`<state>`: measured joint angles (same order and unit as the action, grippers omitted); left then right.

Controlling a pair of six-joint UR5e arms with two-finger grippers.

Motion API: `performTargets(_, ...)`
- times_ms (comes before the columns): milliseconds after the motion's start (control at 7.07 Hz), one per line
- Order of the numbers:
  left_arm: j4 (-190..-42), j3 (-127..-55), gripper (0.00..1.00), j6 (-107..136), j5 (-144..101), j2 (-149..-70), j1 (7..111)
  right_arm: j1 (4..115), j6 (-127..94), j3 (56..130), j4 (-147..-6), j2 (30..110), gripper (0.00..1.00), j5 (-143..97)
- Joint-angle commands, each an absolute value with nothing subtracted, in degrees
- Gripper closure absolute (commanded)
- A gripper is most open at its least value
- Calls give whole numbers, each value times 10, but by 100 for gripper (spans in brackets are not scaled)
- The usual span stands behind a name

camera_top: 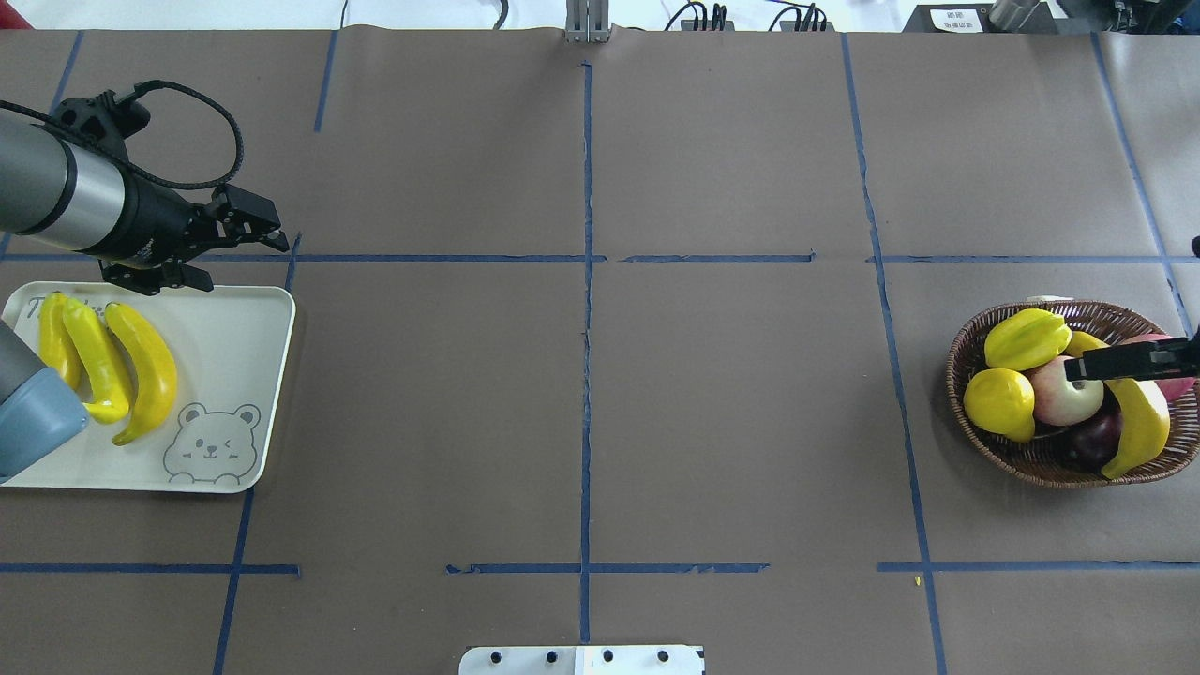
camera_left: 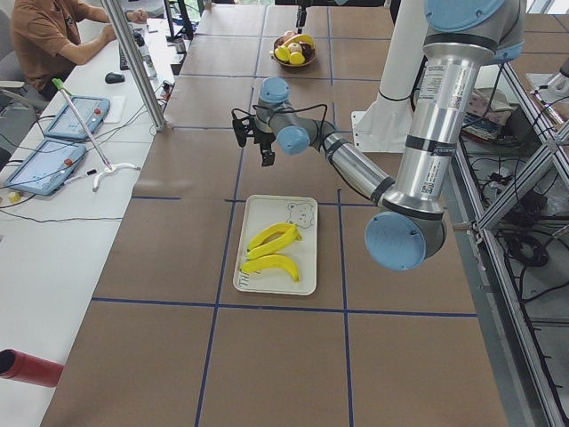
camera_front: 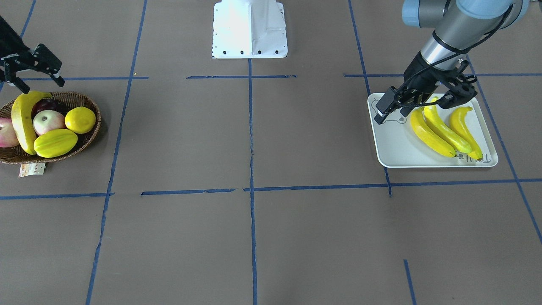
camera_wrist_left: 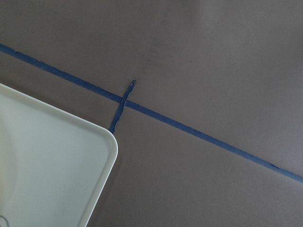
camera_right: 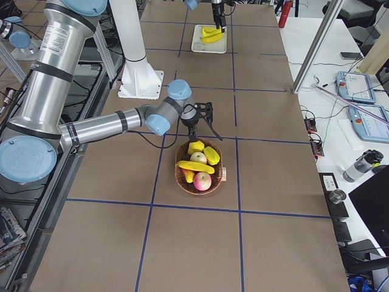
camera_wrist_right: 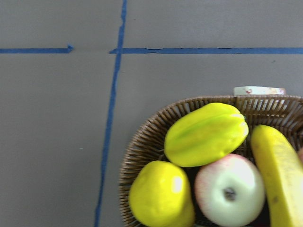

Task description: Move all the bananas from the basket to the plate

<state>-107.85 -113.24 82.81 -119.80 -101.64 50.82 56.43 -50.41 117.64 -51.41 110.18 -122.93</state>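
Above the rim of the basket (camera_front: 95, 131) the right gripper (camera_front: 42, 84) gapes empty; the last banana (camera_front: 21, 123), propped on an apple (camera_front: 48, 121), may roll under a skewed pinch; left gripper (camera_top: 242, 255) spread, empty

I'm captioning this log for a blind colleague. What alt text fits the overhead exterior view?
Three bananas lie side by side on the bear-printed plate at the left, the open left claw hovering near its far edge. At the right, the open right claw hangs over the wicker basket, which holds a fourth banana among other fruit.
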Motion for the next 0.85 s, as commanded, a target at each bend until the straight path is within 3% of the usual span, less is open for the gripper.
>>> performTargets(0,-1078,-1131,0,829,-1198,-1021,508,626,-500,1085,-436,1120,0,-1254)
performTargets(707,-1078,-1131,0,828,-1198,-1022,508,590,-504,1049,-442,1129,1,-1249)
